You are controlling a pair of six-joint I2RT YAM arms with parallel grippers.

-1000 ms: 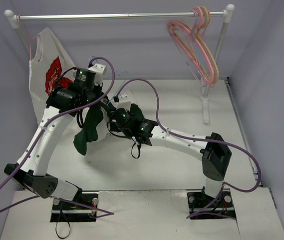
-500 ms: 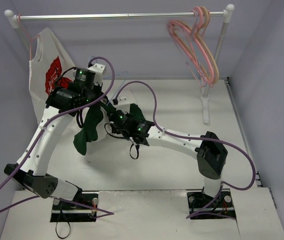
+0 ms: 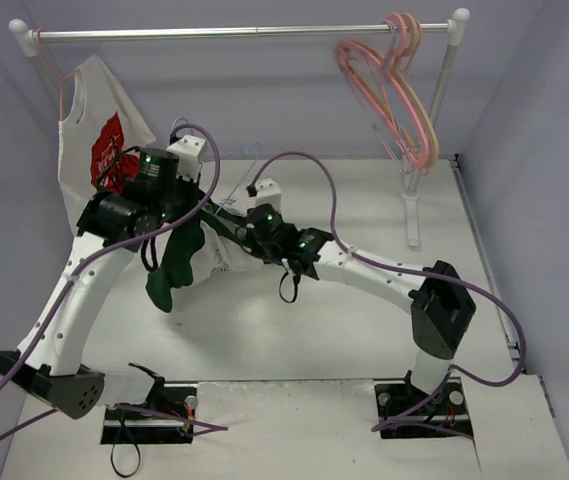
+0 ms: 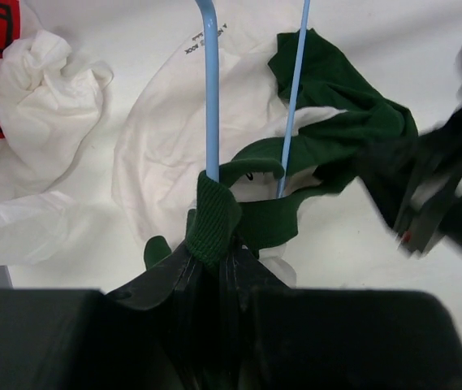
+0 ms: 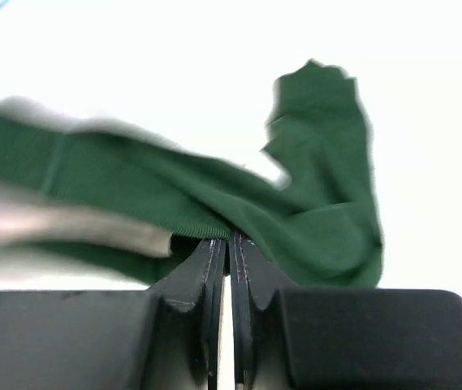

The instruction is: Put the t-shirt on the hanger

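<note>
left gripper clamped on t-shirt collar, hanger wire entering same pinch | right gripper pinching green cloth just right of it | hanger wires run straight away through neck opening

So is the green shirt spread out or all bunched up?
Bunched up. The t-shirt hangs crumpled from the left gripper, and the right gripper pinches a fold of it.
</note>
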